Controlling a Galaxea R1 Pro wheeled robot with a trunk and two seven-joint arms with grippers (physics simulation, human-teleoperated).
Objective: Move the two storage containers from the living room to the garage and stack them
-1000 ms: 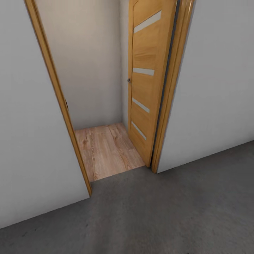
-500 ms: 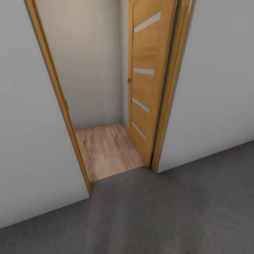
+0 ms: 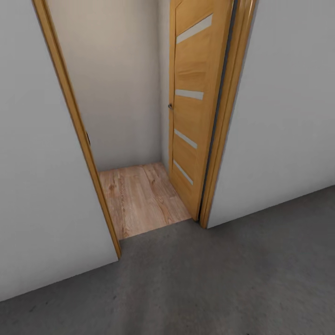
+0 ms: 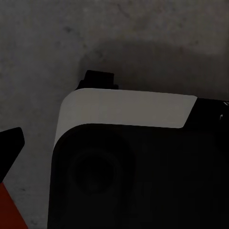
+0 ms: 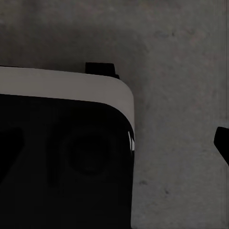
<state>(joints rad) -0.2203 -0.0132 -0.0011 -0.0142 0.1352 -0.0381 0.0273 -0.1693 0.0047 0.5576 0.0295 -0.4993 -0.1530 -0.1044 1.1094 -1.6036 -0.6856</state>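
The dark grey concrete floor (image 3: pixel 209 288) spreads across the near part of the head view and lies under both wrist cameras. At the edge of the left wrist view sits an orange-red sliver (image 4: pixel 6 210), too small to tell whether it is a storage container. Just above that sliver pokes in one dark fingertip (image 4: pixel 12 139) belonging to my left gripper. A dark fingertip (image 5: pixel 222 143) of my right gripper shows at each side edge of the right wrist view, so that gripper is open. The left view shows no second finger, so how the left jaws stand is unclear.
A doorway with a honey-coloured frame (image 3: pixel 70 116) opens ahead onto light wood-plank flooring (image 3: pixel 139 195). Its wooden door (image 3: pixel 195 107) stands swung inward on the right. White walls (image 3: pixel 288 116) flank the opening. My black and white base (image 4: pixel 138 162) (image 5: pixel 62 157) is below both wrists.
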